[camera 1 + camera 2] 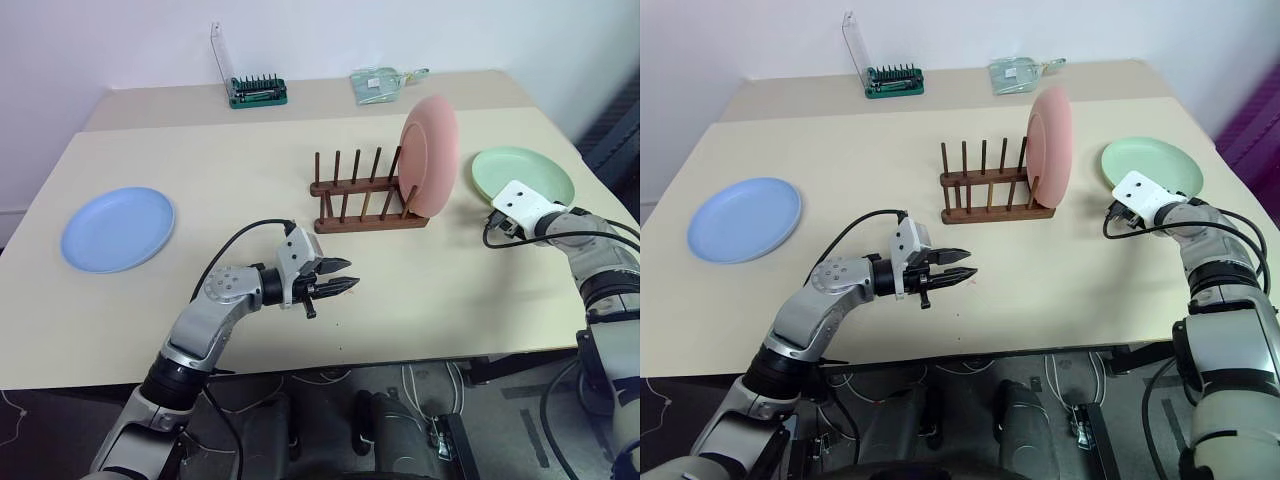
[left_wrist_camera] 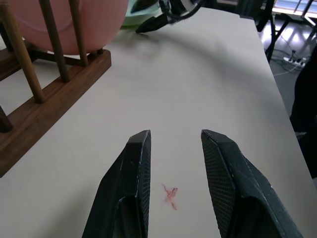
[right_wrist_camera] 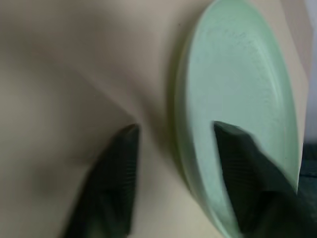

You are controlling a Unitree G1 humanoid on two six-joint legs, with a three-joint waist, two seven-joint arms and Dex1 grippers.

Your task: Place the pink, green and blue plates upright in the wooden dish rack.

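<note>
Right gripper (image 3: 173,173) straddles the near rim of the green plate (image 1: 524,172), lying flat beside the wooden dish rack (image 1: 365,195).
Its fingers are apart, not yet clamped; pinch the rim squarely before lifting.

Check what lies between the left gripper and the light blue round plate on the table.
Bare beige tabletop, apart from that arm's own wrist and cable, separates the left gripper from the light blue round plate, as the left eye view shows.
</note>
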